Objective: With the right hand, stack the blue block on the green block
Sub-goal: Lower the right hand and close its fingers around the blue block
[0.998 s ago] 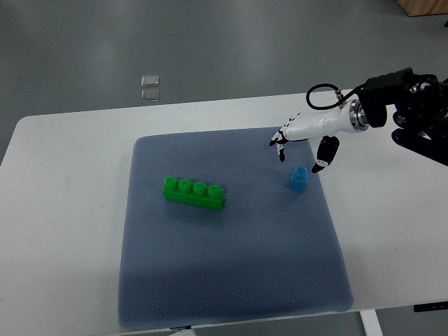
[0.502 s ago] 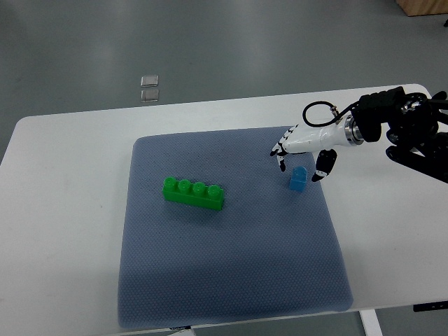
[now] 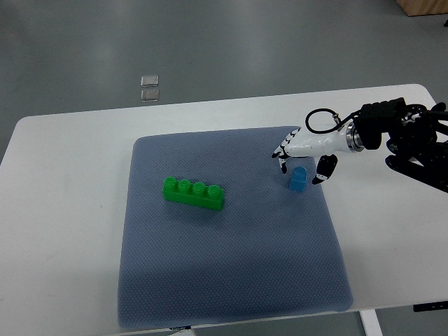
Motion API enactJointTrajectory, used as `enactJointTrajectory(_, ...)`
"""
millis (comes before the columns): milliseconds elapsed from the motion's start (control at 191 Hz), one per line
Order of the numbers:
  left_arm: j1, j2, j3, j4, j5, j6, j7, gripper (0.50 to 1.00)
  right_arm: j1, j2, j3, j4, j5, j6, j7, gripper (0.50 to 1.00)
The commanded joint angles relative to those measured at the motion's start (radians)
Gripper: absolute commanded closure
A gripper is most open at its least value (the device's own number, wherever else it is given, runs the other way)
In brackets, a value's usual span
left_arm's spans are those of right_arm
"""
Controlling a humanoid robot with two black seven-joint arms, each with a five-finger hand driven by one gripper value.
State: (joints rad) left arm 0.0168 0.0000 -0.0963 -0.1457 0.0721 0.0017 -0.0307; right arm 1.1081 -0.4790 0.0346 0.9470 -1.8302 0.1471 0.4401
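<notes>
A small blue block [image 3: 299, 179] stands upright on the right part of the blue-grey mat [image 3: 231, 280]. A long green block [image 3: 194, 193] with several studs lies left of centre on the mat, well apart from the blue one. My right hand [image 3: 299, 165] hangs just over the blue block, its white fingers [image 3: 283, 150] spread to the block's left and the dark thumb [image 3: 323, 170] to its right. The hand straddles the block, open, and holds nothing. The left arm is out of view.
The mat lies on a white table [image 3: 63, 231]. Beyond the table's far edge, two small clear squares [image 3: 149, 87] lie on the grey floor. The right arm's black forearm and cable [image 3: 402, 133] hang over the table's right end.
My right hand has come down and slid slightly right, so its fingers and thumb now sit lower around the blue block. Neither block has moved.
</notes>
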Motion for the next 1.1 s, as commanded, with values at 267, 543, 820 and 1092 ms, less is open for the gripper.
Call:
enactJointTrajectory(267,0.000,0.000,0.001,0.000,0.000,0.000,0.000,0.500,-0.016,0.000,-0.001,-0.030,-0.006,-0.054,0.005,0.591)
enactJointTrajectory(543,0.000,0.000,0.000,0.000,0.000,0.000,0.000,0.500,-0.022,0.000,-0.001,-0.028,-0.004,-0.054,0.031,0.599)
enactJointTrajectory(820,0.000,0.000,0.000,0.000,0.000,0.000,0.000,0.500,-0.022,0.000,-0.002,-0.027,-0.006,-0.070,0.032,0.671)
enactJointTrajectory(1092,0.000,0.000,0.000,0.000,0.000,0.000,0.000,0.500,-0.020,0.002,-0.042,-0.022,-0.006,-0.100,0.034,0.679)
